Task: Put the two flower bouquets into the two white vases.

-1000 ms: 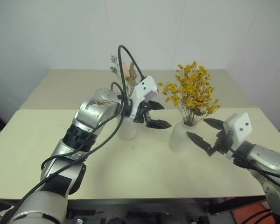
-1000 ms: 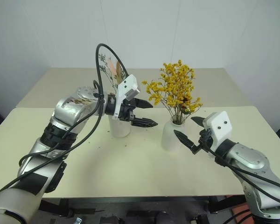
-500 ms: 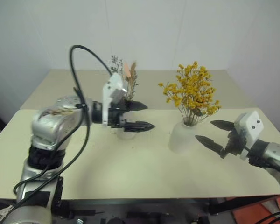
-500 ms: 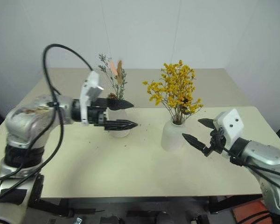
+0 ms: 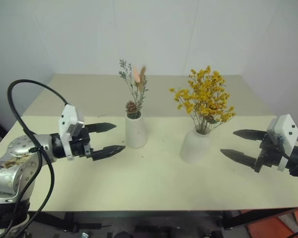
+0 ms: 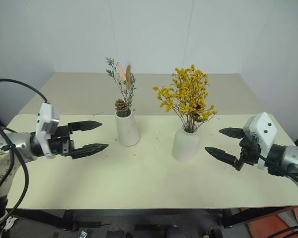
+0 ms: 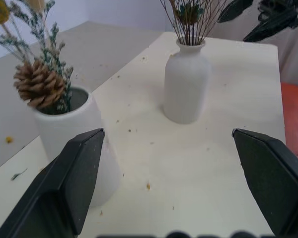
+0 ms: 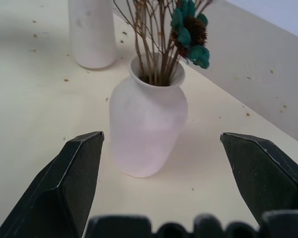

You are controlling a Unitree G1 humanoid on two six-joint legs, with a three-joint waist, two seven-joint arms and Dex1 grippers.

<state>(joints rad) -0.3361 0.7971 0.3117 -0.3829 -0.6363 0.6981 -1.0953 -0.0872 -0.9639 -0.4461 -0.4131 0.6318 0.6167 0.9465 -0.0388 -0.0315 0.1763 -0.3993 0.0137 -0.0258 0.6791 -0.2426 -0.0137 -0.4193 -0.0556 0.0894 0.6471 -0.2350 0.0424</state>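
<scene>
Both flower bouquets stand in the white vases on the table point(image 5: 154, 193): the slim bouquet point(image 5: 134, 94) with its pine cone sits in the tapered vase point(image 5: 136, 131), and the yellow-orange bouquet point(image 5: 204, 99) rises from the round narrow-necked vase point(image 5: 193, 147) just beside it. Over the last second the left gripper point(image 5: 105, 138) has swung away from the tapered vase out to its own side, and the right gripper point(image 5: 244, 146) has eased back from the round vase; both have fingers spread wide and hold nothing. The task looks finished, with the arms withdrawing.
</scene>
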